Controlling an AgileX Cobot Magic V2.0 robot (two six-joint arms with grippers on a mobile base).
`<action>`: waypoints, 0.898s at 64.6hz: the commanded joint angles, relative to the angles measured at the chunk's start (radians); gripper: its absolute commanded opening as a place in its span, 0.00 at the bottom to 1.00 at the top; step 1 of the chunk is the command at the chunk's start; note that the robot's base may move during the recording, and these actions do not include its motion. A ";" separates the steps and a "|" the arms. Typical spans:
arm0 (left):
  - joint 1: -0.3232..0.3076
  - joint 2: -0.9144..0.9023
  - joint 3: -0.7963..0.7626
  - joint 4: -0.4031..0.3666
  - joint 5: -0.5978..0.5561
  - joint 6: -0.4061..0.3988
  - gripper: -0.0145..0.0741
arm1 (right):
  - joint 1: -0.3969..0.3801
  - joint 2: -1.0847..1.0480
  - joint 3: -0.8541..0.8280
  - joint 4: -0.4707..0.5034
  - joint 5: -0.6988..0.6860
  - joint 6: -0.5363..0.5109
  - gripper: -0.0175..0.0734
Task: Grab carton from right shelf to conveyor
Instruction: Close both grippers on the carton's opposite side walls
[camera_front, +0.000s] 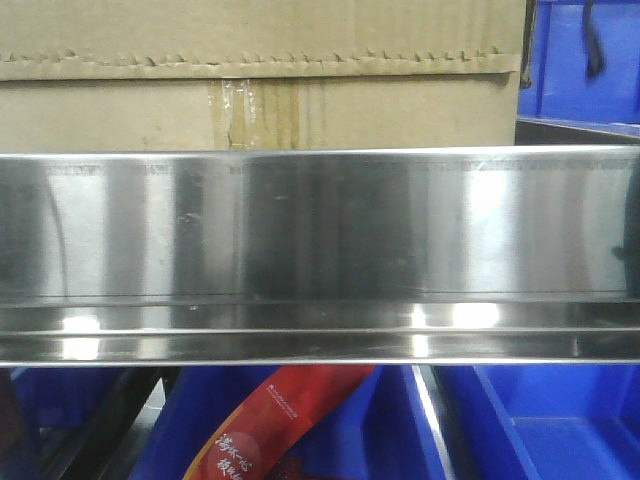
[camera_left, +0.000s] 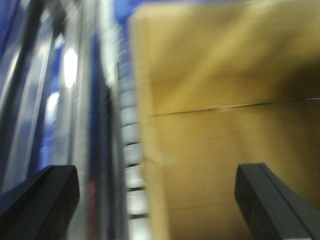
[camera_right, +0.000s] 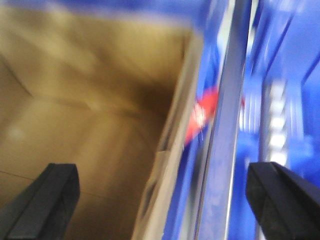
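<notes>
The brown carton (camera_front: 250, 75) stands on the steel shelf, behind its wide shiny front rail (camera_front: 320, 225); a jagged tape strip and a stained vertical seam show on its face. In the left wrist view my left gripper (camera_left: 157, 200) is open, and its dark fingers (camera_left: 45, 195) straddle the carton's left edge (camera_left: 145, 165). In the right wrist view my right gripper (camera_right: 162, 200) is open, and its fingers (camera_right: 50, 200) straddle the carton's right edge (camera_right: 167, 165). Both wrist views are blurred. Neither gripper shows in the front view. The conveyor is out of view.
Blue plastic bins stand right of the carton (camera_front: 585, 60) and below the shelf (camera_front: 540, 420). A red printed package (camera_front: 275, 425) lies in a lower bin. A row of white rollers (camera_left: 132, 135) and steel rack bars (camera_left: 75, 100) run left of the carton.
</notes>
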 joint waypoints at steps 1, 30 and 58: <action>0.005 0.029 -0.009 -0.011 -0.022 -0.008 0.77 | 0.000 0.032 -0.010 -0.015 -0.010 0.003 0.81; 0.007 0.086 -0.009 -0.005 0.000 -0.008 0.36 | 0.000 0.086 -0.010 -0.015 -0.010 0.003 0.16; 0.005 0.027 -0.051 -0.009 0.088 -0.008 0.16 | 0.000 -0.021 -0.010 -0.029 -0.010 0.003 0.12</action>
